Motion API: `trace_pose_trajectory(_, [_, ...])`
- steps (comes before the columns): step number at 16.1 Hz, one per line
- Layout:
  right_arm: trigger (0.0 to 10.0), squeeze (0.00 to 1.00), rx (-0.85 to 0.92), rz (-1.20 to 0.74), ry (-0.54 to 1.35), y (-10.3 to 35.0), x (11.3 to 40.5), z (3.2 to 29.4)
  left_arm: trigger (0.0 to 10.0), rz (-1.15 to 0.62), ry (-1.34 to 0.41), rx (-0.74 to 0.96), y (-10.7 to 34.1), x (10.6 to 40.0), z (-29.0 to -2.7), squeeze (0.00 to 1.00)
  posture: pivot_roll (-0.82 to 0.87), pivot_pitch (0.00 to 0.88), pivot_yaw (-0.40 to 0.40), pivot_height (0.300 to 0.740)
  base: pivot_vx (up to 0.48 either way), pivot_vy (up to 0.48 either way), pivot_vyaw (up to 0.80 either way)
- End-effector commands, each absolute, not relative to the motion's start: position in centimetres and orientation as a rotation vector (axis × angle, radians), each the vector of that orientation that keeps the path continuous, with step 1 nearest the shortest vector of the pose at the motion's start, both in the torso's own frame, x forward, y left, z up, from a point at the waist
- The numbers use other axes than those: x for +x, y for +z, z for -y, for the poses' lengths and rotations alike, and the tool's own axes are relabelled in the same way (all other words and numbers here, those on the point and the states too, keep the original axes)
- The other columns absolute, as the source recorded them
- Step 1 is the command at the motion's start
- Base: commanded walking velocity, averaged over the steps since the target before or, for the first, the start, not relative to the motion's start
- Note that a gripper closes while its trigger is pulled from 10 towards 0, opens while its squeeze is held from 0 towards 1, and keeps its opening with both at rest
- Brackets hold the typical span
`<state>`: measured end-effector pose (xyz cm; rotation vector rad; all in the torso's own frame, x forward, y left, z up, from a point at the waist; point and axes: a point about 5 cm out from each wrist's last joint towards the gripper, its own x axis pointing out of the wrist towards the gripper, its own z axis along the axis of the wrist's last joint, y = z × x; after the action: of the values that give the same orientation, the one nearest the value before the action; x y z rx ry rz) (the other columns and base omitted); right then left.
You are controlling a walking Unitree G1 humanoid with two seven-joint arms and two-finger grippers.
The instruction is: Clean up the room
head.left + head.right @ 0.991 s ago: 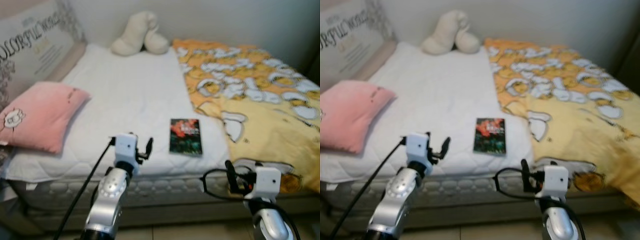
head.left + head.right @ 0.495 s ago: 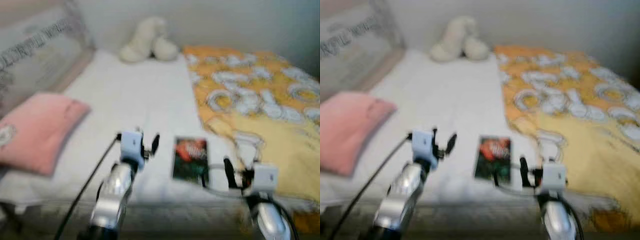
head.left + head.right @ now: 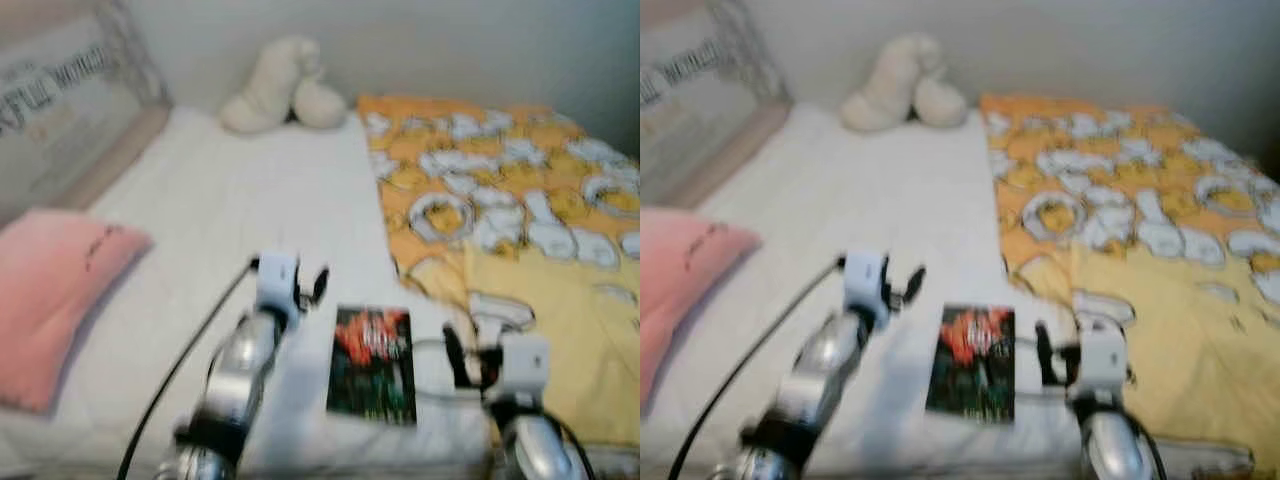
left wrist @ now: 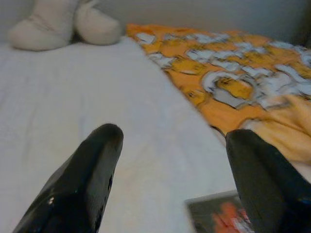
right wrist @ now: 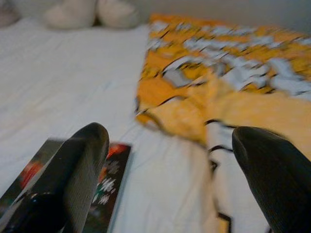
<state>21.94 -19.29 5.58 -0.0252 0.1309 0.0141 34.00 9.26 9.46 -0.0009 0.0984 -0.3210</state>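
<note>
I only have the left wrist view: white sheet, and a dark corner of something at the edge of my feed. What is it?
Observer: A book with a dark cover bearing red, flat on the white mattress near the front edge.
Operator: Where are my grippers around it?
Observer: Left gripper hovers open by its upper left corner; right gripper hangs open by its right side.
Operator: Anything else to tidy?
Observer: A pink pillow lies on the bed's left side.

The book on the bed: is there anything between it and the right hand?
Only the right hand's thin cable loop. The book lies flat on the white mattress, and the open right hand is just beside it, with the cable loop over the sheet between them. The yellow blanket lies on its other side.
</note>
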Motion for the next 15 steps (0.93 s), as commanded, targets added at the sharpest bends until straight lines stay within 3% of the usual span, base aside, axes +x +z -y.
trace_pose_trajectory(1, [10.0,0.00,-0.003,-0.173,0.041,5.0,21.1,19.0,10.0,-0.163,-0.283,-0.006,8.0,34.1,-10.4,0.00,0.01,0.069,-0.062,0.740,0.000,0.000,0.00])
trace_pose_trajectory(4, [10.0,0.00,-0.054,-0.250,0.071,4.2,17.6,20.8,10.0,-0.142,-0.337,-0.080,8.3,34.7,-8.7,0.00,-0.06,0.208,-0.100,0.740,0.000,0.000,0.00])
trace_pose_trajectory(8, [10.0,0.00,-0.052,-0.377,0.039,2.6,13.3,21.9,10.0,-0.110,-0.392,-0.064,7.7,34.0,-6.5,0.00,-0.08,0.295,-0.117,0.740,0.000,0.000,0.00])
trace_pose_trajectory(15, [10.0,0.00,-0.061,-0.405,0.080,2.9,11.5,21.4,10.0,-0.001,-0.439,0.049,5.7,30.6,-4.8,0.00,-0.08,0.355,-0.121,0.740,0.000,0.000,0.00])
